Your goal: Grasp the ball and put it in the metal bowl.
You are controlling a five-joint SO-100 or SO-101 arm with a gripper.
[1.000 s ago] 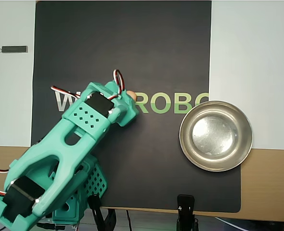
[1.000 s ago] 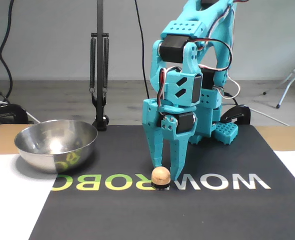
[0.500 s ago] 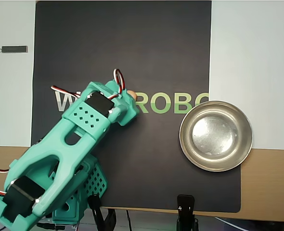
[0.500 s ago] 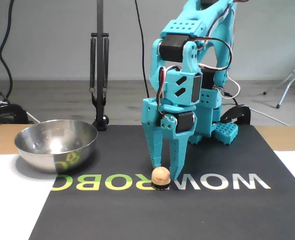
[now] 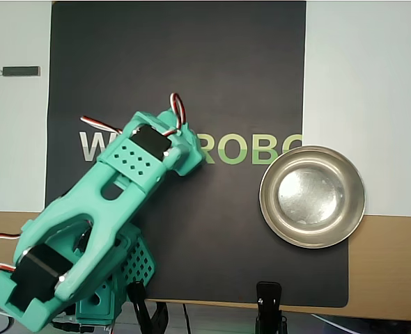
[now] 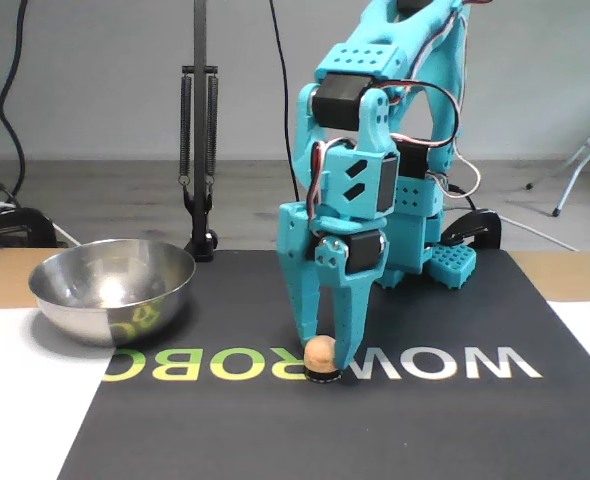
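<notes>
Ball (image 6: 320, 353) sits on the black mat between the lowered gripper's (image 6: 322, 362) two fingers, low centre of the fixed view.

Teal arm (image 6: 375, 180) points straight down onto the mat (image 6: 425, 420); its fingers flank the ball closely on either side, and whether they press it cannot be told. The ball rests on the lettering. Metal bowl (image 6: 112, 288) stands well apart at middle left in the fixed view, straddling the mat's edge. In the overhead view the arm (image 5: 101, 223) hides the ball; the bowl (image 5: 312, 196) lies at centre right.
</notes>
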